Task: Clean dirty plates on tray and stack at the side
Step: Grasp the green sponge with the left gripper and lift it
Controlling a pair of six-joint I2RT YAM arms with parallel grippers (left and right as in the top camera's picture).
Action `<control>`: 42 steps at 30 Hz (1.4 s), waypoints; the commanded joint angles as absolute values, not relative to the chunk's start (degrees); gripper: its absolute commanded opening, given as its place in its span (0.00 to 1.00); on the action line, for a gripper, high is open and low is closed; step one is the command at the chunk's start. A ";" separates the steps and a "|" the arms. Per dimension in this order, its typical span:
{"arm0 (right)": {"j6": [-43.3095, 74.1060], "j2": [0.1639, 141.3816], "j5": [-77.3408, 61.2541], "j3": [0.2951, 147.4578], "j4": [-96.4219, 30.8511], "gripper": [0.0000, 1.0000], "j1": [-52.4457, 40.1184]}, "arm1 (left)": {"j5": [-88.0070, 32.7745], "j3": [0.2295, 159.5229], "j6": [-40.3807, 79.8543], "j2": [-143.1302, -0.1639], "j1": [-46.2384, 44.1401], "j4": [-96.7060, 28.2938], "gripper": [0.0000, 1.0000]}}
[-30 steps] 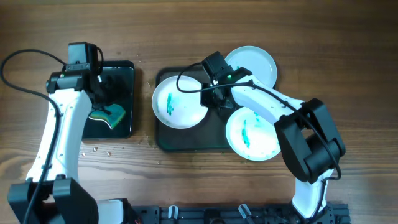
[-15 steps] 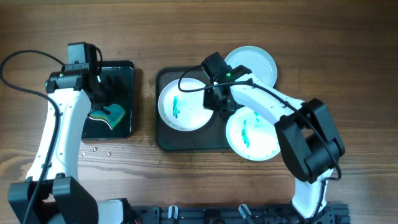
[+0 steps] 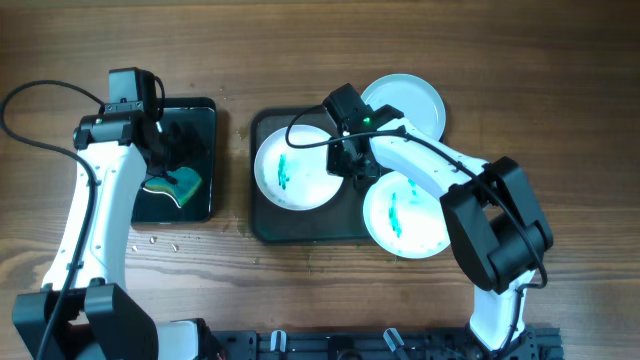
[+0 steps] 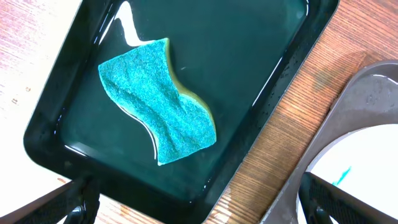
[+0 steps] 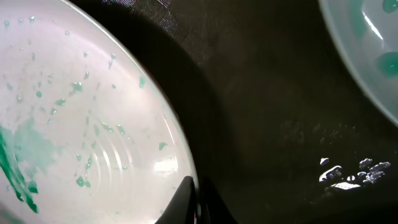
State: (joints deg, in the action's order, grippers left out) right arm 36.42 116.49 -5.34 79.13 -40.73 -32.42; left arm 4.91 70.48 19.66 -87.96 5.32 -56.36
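Pinching the rim of the smeared plate [image 5: 93,124], the right hand [image 5: 194,198] hangs over the tray [image 3: 300,225] (left hand [image 3: 165,148] spread above sponge [image 4: 158,102]).

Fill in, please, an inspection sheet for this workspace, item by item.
Surface: wooden table, small water drops by the black tray.
Job's things: grey tray; smeared plate inside it; second smeared plate overhanging its rim; clean-looking plate at its far corner.
Clutter: the black tray holds a green sponge.
Claws: left claw open above the black tray; right claw shut on the smeared plate's rim.
Cables: black cable looping beside the left arm.
Surroundings: nothing seen.
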 commanded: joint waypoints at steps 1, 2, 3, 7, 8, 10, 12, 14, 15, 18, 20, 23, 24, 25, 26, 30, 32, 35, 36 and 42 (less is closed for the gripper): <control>37.54 117.82 -6.09 80.25 -40.58 0.04 -32.40 | 5.85 71.24 20.16 -90.52 5.54 -55.16 1.00; 37.52 117.82 -6.09 80.25 -40.56 0.04 -32.40 | 5.91 71.24 19.51 -91.64 5.61 -54.15 1.00; 37.47 117.82 -6.09 80.25 -40.60 0.04 -32.40 | 5.89 71.24 17.45 -93.17 6.28 -52.80 0.98; 37.50 117.82 -6.09 80.25 -40.53 0.04 -32.40 | 2.79 71.24 21.43 -97.95 11.25 -51.70 0.92; 37.50 117.82 -6.09 80.25 -40.51 0.04 -32.40 | 2.42 71.24 25.91 -99.29 12.51 -51.70 0.83; 37.47 117.82 -6.09 80.25 -40.51 0.04 -32.40 | 2.39 71.24 35.79 -101.78 14.15 -51.62 0.66; 37.52 117.82 -6.09 80.25 -40.49 0.04 -32.40 | 2.20 71.24 38.46 -103.33 13.67 -50.28 0.58; 37.52 117.82 -6.11 80.25 -40.32 0.04 -32.40 | 2.28 71.24 39.51 -104.38 13.23 -49.69 0.52; 37.54 117.82 -6.11 80.25 -40.32 0.04 -32.40 | 2.20 71.20 40.56 -104.97 13.23 -49.69 0.50; 37.50 117.82 -6.11 80.25 -40.34 0.04 -32.40 | 2.26 70.39 40.99 -105.36 13.23 -49.36 0.43; 37.52 117.82 -6.11 80.25 -40.34 0.04 -32.40 | 2.48 68.62 41.01 -105.41 13.30 -48.12 0.41; 37.50 117.82 -6.11 80.25 -40.32 0.04 -32.40 | 2.90 66.59 41.01 -105.47 13.30 -45.01 0.44; 37.50 117.82 -6.11 80.25 -40.34 0.04 -32.40 | 2.85 65.65 41.01 -105.47 13.30 -43.22 0.44; 37.52 117.82 -6.11 80.25 -40.34 0.04 -32.40 | 2.85 65.17 41.01 -105.47 13.28 -42.72 0.45; 37.50 117.82 -6.11 80.25 -40.34 0.04 -32.40 | 2.85 64.79 40.99 -105.47 13.28 -42.44 0.45; 37.50 117.82 -6.11 80.25 -40.32 0.04 -32.40 | 2.85 64.71 40.91 -105.56 13.23 -43.75 0.68; 37.50 117.82 -6.33 80.25 -40.10 0.04 -32.40 | 2.85 64.73 40.77 -105.56 13.26 -45.01 0.71; 37.45 117.82 -6.33 80.25 -40.12 0.05 -32.40 | 2.87 64.73 40.77 -105.56 13.23 -45.41 0.66; 37.45 117.82 -6.33 80.25 -40.14 0.04 -32.40 | 2.87 64.73 40.77 -105.56 13.26 -45.15 0.61; 37.47 117.82 -6.52 80.25 -40.12 0.04 -32.40 | 2.87 64.71 40.73 -105.56 13.23 -43.31 0.04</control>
State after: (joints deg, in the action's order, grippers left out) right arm 36.42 116.49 -5.80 79.13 -40.40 -32.42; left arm 2.35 65.19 40.80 -104.71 13.45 -43.40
